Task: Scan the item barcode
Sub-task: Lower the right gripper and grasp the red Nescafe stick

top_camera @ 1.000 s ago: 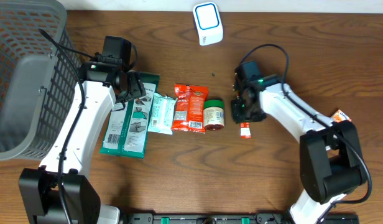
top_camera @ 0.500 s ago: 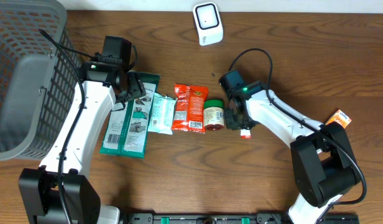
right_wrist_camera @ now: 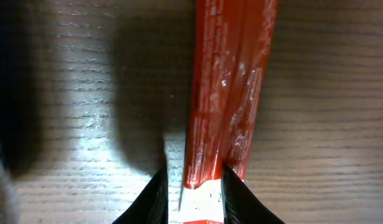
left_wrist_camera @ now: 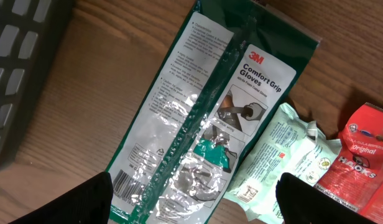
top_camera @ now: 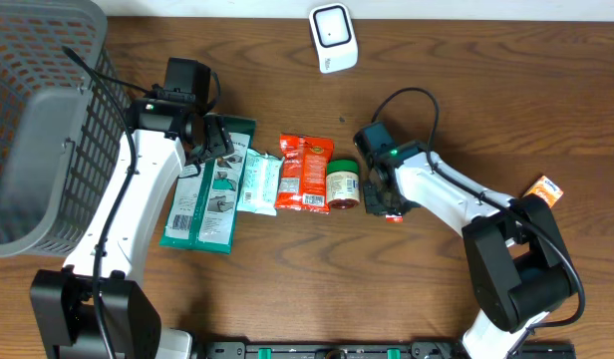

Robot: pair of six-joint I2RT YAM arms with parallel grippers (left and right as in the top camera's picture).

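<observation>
A small red packet (right_wrist_camera: 232, 87) with a white end lies flat on the wooden table. My right gripper (right_wrist_camera: 193, 199) has its black fingers about the packet's near end and is not yet shut on it. From overhead the right gripper (top_camera: 384, 199) sits just right of a small jar (top_camera: 342, 186), with only the red packet's tip (top_camera: 393, 216) showing. The white scanner (top_camera: 332, 37) stands at the table's far edge. My left gripper (left_wrist_camera: 193, 202) hangs open above a green glove pack (left_wrist_camera: 204, 112), whose barcode (left_wrist_camera: 123, 182) faces up.
A row lies mid-table: the glove pack (top_camera: 207, 194), a pale green packet (top_camera: 257, 181), a red snack bag (top_camera: 304, 175) and the jar. A grey basket (top_camera: 28, 120) fills the left side. An orange item (top_camera: 544, 187) lies at the far right.
My right gripper has swung left and come down over the red packet, its jaws narrowing around it. The left arm has not moved.
</observation>
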